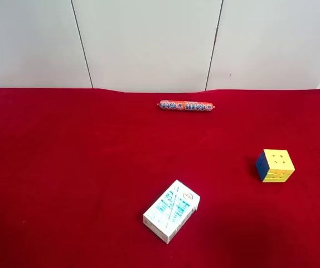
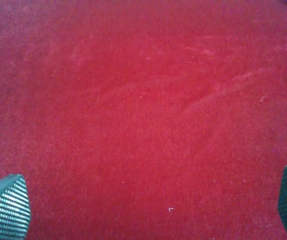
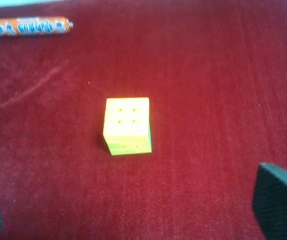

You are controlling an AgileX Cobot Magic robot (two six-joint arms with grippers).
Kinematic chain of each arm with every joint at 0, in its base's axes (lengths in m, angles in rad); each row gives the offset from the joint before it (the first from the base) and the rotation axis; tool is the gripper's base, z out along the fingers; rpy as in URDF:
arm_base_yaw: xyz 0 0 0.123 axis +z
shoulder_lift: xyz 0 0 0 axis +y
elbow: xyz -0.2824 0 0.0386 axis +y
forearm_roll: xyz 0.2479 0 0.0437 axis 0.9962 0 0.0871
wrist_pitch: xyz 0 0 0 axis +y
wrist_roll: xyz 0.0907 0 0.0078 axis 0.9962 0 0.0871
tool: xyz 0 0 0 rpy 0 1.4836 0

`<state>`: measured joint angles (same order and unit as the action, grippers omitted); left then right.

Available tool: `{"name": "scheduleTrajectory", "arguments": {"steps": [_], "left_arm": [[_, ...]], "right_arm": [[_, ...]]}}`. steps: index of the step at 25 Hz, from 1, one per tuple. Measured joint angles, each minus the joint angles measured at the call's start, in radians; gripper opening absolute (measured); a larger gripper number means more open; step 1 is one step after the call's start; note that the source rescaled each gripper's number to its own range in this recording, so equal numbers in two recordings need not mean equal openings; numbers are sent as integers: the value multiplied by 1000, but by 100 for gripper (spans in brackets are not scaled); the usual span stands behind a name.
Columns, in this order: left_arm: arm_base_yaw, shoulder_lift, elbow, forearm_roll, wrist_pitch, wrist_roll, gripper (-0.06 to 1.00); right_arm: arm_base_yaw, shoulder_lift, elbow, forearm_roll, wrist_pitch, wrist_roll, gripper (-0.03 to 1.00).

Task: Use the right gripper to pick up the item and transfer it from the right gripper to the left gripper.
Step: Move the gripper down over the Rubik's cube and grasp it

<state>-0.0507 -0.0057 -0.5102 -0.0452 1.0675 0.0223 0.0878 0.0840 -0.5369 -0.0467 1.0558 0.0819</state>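
A: Position of puzzle cube (image 1: 275,165)?

B: Right of centre in the exterior high frame, sitting on the red bench (image 1: 65,167). Yellow face up, blue face toward frame left. Well apart from carton (image 1: 171,210), which lies flat at lower centre. Also well apart from sausage stick (image 1: 186,105), which lies crosswise at upper centre, near the bench's far edge.

A: Right hand (image 3: 133,207)?

B: Spread wide, gripping nothing. Two dark fingertips just inside opposite edges of the right wrist view, only cloth between them. Puzzle cube (image 3: 127,125) ahead of the fingers, roughly on their midline, clear of both, resting on the cloth. Sausage stick (image 3: 26,26) farther out and off to one side.

A: Left hand (image 2: 148,205)?

B: Likewise wide open and empty. Ribbed pad of one fingertip (image 2: 6,210) legible at one edge of the left wrist view, other tip at the opposite edge. Red cloth with faint creases below. Small pale-blue sliver at one corner, too little showing to identify.
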Motion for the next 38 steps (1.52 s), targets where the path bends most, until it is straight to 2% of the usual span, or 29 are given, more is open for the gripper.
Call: {"name": "scheduleTrajectory", "arguments": {"steps": [12,19,22,29,38], "left_arm": [[0,0,0,0,0,0,100],[0,0,0,0,0,0,100],[0,0,0,0,0,0,100],[0,0,0,0,0,0,100],[0,0,0,0,0,0,100]], "right_arm": [[-1,755,-289,1,-2,0,100],[-1,1160,-382,3,-18,0,100],[-1,1273,-385,5,-52,0,100],[-1,1458,-386,5,-208,0,100],[-1,1639,-387,-3,-288,0,100]]}}
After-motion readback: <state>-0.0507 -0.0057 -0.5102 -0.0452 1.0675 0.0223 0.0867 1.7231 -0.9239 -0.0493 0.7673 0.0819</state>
